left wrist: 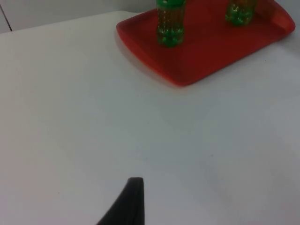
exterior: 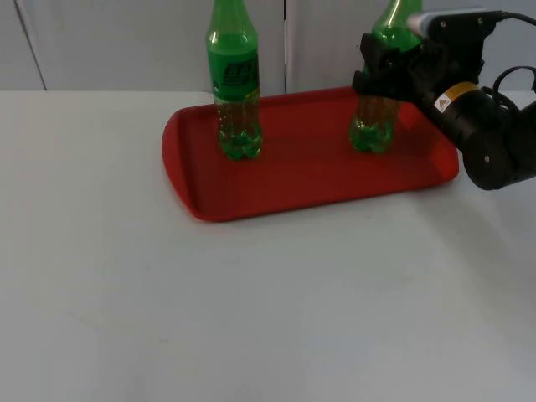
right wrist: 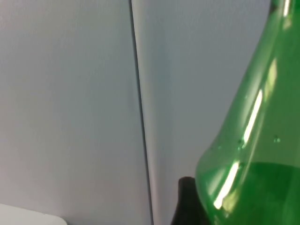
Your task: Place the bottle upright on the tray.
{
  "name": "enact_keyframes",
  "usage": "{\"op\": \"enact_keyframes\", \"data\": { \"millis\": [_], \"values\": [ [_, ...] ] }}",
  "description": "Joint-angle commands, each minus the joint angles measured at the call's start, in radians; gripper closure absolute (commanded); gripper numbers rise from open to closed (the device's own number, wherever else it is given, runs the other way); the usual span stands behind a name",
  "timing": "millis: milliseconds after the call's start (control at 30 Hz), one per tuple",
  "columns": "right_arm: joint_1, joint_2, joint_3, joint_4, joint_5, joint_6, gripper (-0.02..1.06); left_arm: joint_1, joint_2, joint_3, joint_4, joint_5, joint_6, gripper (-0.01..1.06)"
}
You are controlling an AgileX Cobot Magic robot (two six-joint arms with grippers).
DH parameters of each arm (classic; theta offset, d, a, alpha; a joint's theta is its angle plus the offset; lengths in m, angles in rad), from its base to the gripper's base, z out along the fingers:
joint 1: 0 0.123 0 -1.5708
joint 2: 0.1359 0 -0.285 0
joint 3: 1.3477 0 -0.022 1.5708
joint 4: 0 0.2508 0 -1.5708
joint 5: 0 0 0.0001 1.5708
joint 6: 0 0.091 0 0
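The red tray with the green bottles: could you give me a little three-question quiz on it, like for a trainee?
1. How many green bottles stand on the red tray?
2. True or false: the left bottle lies on its side.
3. Which tool is at the right bottle: A left, B right?

Key: 1. Two. 2. False, it stands upright. 3. B, the right tool; the left arm waits over the white table.

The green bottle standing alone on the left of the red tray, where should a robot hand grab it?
Probably around the labelled middle of the left green bottle, coming in level from the open front or left side. It stands upright on the red tray, so its round body suits a sideways pinch. The right gripper is busy at the other green bottle, on its right.
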Motion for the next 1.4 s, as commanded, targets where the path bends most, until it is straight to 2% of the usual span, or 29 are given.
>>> {"op": "enact_keyframes", "data": {
  "millis": [0,33,100,133,233,267,300,367,433,667,800,900,1167,1367],
  "values": [
    [-0.004,0.012,0.004,-0.008,0.024,-0.006,0.99,-0.004,-0.004,0.005,0.005,-0.003,-0.009,0.00],
    [-0.004,0.012,0.004,-0.010,0.024,-0.006,0.93,-0.004,-0.004,0.005,0.005,-0.003,-0.009,0.00],
    [-0.004,0.012,0.004,-0.012,0.024,-0.006,0.70,-0.004,-0.004,0.005,0.005,-0.003,-0.009,0.00],
    [-0.004,0.012,0.004,-0.012,0.024,-0.006,0.70,-0.004,-0.004,0.005,0.005,-0.003,-0.009,0.00],
    [-0.004,0.012,0.004,-0.012,0.024,-0.006,0.38,-0.004,-0.004,0.005,0.005,-0.003,-0.009,0.00],
    [-0.004,0.012,0.004,-0.012,0.024,-0.006,0.31,-0.004,-0.004,0.005,0.005,-0.003,-0.009,0.00],
    [-0.004,0.012,0.004,-0.012,0.024,-0.006,0.31,-0.004,-0.004,0.005,0.005,-0.003,-0.009,0.00],
    [-0.004,0.012,0.004,-0.008,0.024,-0.006,0.17,-0.004,-0.004,0.005,0.005,-0.003,-0.009,0.00],
    [-0.004,0.012,0.004,-0.005,0.024,-0.006,0.15,-0.004,-0.004,0.005,0.005,-0.003,-0.009,0.00],
    [-0.004,0.012,0.004,-0.008,0.024,0.002,0.15,-0.004,-0.004,0.005,0.005,-0.003,-0.009,0.00],
    [-0.004,0.012,0.004,-0.035,0.024,0.001,0.12,-0.004,-0.004,0.005,0.005,-0.003,-0.009,0.00],
    [-0.004,0.012,0.004,-0.066,0.024,0.001,-0.01,-0.004,-0.004,0.005,0.005,-0.003,-0.009,0.00],
    [-0.004,0.008,0.011,-0.071,0.061,0.001,-0.01,-0.004,-0.004,0.005,0.005,-0.003,-0.009,0.00],
    [-0.004,-0.038,0.085,-0.038,0.085,0.001,-0.01,-0.004,-0.004,0.005,0.005,-0.003,-0.009,0.00]
  ]
}}
